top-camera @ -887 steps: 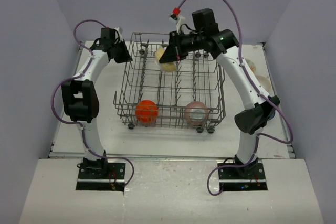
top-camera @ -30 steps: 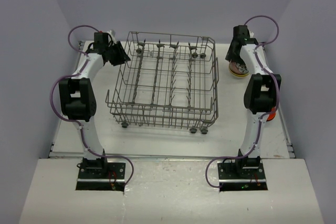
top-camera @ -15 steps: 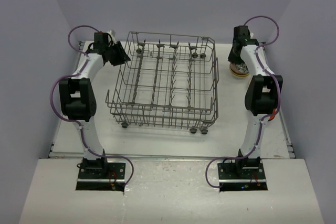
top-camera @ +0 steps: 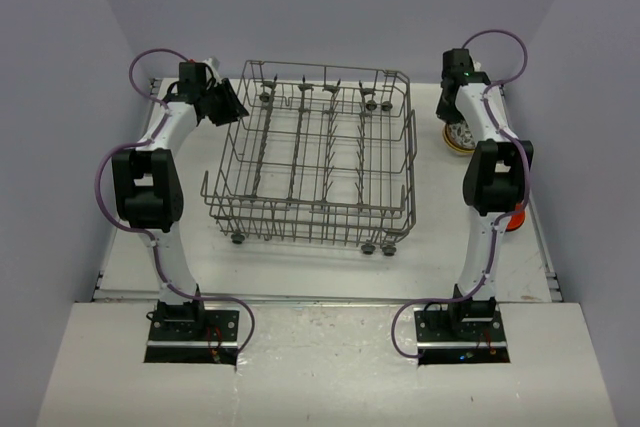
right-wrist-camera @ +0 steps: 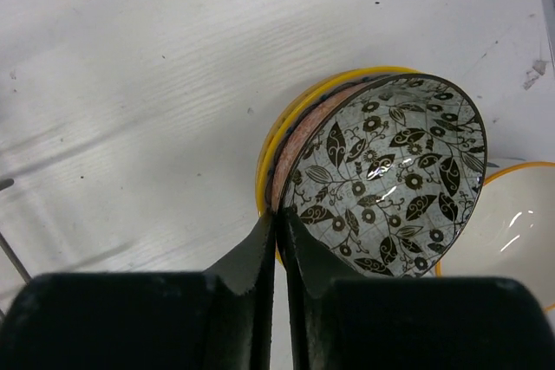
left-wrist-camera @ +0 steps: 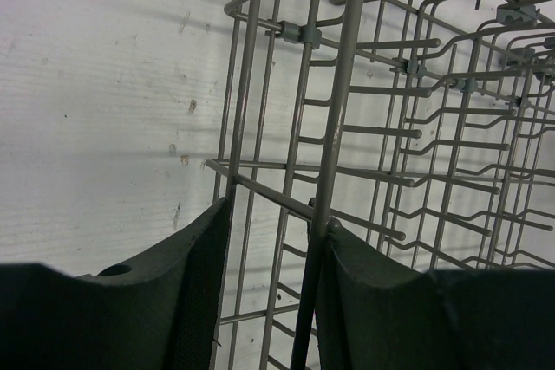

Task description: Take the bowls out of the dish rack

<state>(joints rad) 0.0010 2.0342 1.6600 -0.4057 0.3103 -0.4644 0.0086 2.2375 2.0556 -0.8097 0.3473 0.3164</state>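
The dish rack (top-camera: 310, 157) stands mid-table with no bowl in it. My left gripper (top-camera: 226, 105) is at its far left corner. In the left wrist view it (left-wrist-camera: 279, 214) is open astride the dish rack's (left-wrist-camera: 347, 84) wall; the right finger touches an upright wire. To the right of the rack lies a stack of bowls (top-camera: 460, 135). My right gripper (top-camera: 450, 105) hangs over its far side. In the right wrist view it (right-wrist-camera: 277, 214) is shut, its tips pinching the rim of the patterned bowl (right-wrist-camera: 390, 179), which lies tilted in a pink bowl (right-wrist-camera: 299, 140) and a yellow-rimmed bowl (right-wrist-camera: 286, 123).
A whitish bowl with a yellow rim (right-wrist-camera: 507, 223) lies right beside the stack. An orange bowl (top-camera: 514, 219) shows partly behind my right arm's elbow near the table's right edge. Grey walls close in the table on the left, back and right.
My right gripper has shut on the rim of the patterned bowl. The left arm and the rack have not moved.
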